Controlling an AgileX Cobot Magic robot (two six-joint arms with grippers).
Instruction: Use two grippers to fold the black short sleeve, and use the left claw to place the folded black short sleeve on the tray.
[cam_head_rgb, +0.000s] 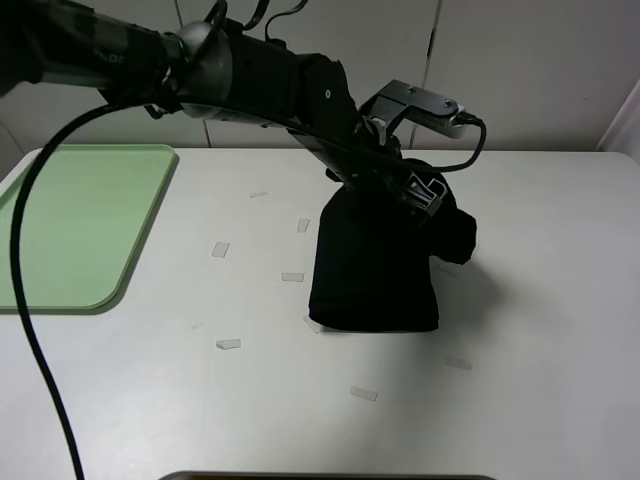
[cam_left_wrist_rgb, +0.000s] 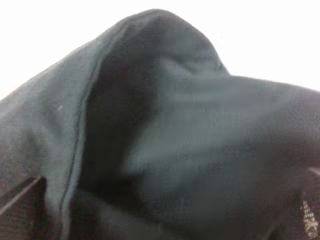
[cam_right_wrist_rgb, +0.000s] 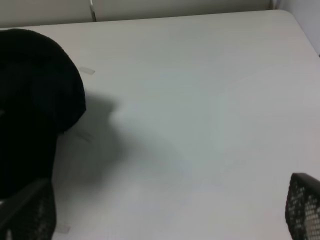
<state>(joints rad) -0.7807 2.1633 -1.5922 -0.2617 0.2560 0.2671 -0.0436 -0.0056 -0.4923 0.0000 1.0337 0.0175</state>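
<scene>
the black short sleeve (cam_head_rgb: 372, 275) is lying partly folded at frame centre, right of the tray (cam_head_rgb: 75, 220) — the left gripper (cam_head_rgb: 425, 195) is at its far edge, whether gripping it or not is unclear, while the right gripper (cam_right_wrist_rgb: 165, 215) is gaping empty.

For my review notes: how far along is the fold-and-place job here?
Folding isn't done yet: the black short sleeve lies as a bundle on the table, part of it still sticking out to the right. In hand: the left gripper is at the bundle's far edge; whether it grips is unclear. Left: finishing the fold and carrying it to the tray, which holds nothing yet.
</scene>
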